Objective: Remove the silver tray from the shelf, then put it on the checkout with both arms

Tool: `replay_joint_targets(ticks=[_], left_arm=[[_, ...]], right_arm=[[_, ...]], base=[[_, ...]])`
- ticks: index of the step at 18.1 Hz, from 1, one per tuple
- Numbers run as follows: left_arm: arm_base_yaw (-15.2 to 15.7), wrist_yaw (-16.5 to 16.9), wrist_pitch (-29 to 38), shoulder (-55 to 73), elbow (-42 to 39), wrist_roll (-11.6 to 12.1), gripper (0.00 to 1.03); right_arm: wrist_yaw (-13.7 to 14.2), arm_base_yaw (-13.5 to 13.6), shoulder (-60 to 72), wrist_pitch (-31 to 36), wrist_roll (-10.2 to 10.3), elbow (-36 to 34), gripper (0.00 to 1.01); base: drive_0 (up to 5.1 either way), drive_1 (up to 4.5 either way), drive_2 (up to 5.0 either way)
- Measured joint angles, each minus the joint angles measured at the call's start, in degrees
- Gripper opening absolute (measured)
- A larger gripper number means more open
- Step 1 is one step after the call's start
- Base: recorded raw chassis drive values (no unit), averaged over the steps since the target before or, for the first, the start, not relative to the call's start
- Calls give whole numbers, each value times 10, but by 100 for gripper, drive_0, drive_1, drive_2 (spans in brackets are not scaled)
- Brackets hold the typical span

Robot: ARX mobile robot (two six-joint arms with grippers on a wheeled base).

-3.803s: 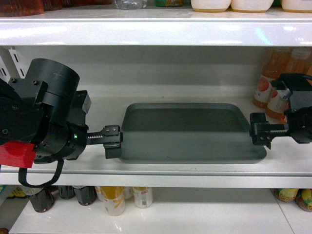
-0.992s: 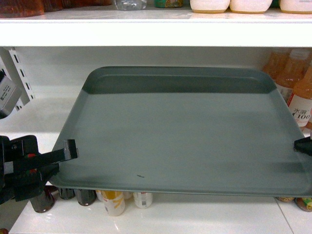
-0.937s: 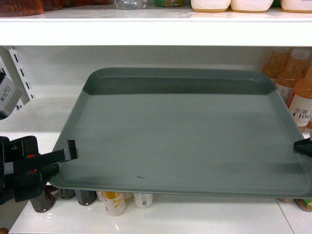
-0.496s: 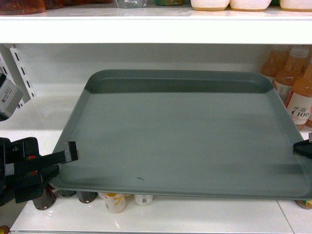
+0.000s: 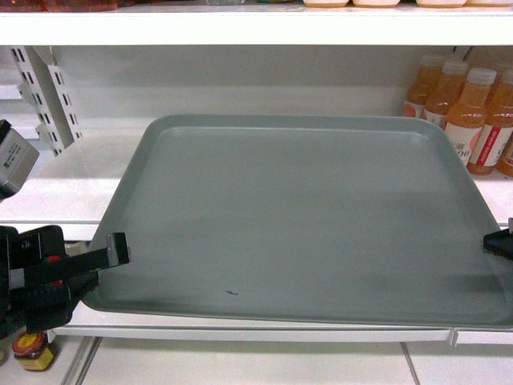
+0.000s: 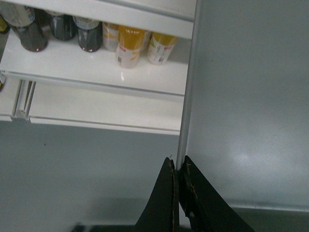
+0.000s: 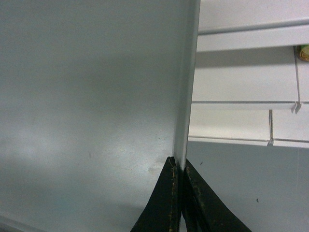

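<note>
The white shelf [image 5: 56, 188] is smooth and shiny, with a thick front lip. The silver tray [image 5: 296, 216] is big, flat and dull grey-green, with round corners and a low rim. It hangs out past the shelf's front edge, held up in the air. The left gripper [image 6: 177, 166] pinches its left rim tight. The right gripper [image 7: 179, 166] pinches its right rim tight. Orange bottles [image 5: 469, 120] stand by the shelf's far right corner.
</note>
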Motion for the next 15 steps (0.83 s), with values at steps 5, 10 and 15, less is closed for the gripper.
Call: replay_joint_targets(ticks=[5,10,15], left_arm=[[0,0,-1,0,0,0,3],[0,0,0,0,0,0,3],[0,0,-2,0,0,0,3]], right_arm=[[0,0,0,0,0,0,3],[0,-1,0,-1,0,0,3],[0,0,0,2,0,0,3]], base=[[9,-420,438],[6,-422,433],[10,-417,437]])
